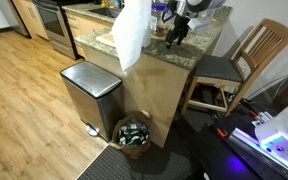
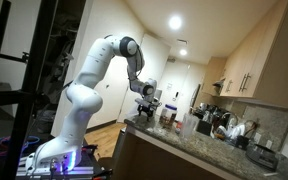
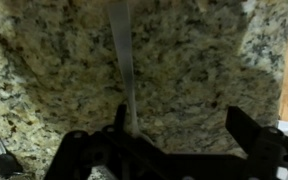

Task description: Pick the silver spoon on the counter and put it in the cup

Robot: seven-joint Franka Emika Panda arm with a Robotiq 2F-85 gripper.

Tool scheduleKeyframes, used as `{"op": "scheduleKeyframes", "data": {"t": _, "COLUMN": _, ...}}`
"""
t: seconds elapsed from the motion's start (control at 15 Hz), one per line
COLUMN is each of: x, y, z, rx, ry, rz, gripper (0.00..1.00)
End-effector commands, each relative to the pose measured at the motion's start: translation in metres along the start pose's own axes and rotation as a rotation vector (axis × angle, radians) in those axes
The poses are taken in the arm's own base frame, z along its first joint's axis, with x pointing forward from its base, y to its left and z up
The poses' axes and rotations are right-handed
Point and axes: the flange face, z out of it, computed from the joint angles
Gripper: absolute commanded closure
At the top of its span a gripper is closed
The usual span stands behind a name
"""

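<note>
The silver spoon point(image 3: 124, 70) lies on the speckled granite counter point(image 3: 194, 60), its long handle running up and down in the wrist view. My gripper point(image 3: 182, 122) is open and low over the counter. The spoon's lower end is beside the left finger, not between the jaws' middle. Both exterior views show the gripper point(image 1: 178, 30) point(image 2: 147, 100) pointing down at the island's end, over the counter point(image 1: 206, 42). Several cups and jars point(image 2: 168, 116) stand on the counter beyond the gripper. I cannot tell which is the task's cup.
A white sheet point(image 1: 132, 35) hangs at the counter's edge. A steel trash can point(image 1: 89, 95) and a brown paper bag point(image 1: 134, 132) stand on the floor by the island. A wooden chair point(image 1: 239, 60) is beside it. Kitchen clutter point(image 2: 234, 132) fills the far counter.
</note>
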Motion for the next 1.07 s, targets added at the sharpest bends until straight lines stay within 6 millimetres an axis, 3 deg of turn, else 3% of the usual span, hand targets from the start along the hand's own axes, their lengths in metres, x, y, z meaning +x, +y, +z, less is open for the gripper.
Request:
{"op": "scheduleKeyframes", "data": {"t": 0.0, "x": -0.0025, "y": 0.0002, "z": -0.0024, "rx": -0.02, "ry": -0.048, "rz": 0.043, "gripper": 0.0}}
{"op": "scheduleKeyframes", "data": {"t": 1.0, "x": 0.0025, "y": -0.0043, "z": -0.002, "rx": 0.011, "ry": 0.023, "rz": 0.134, "gripper": 0.0}}
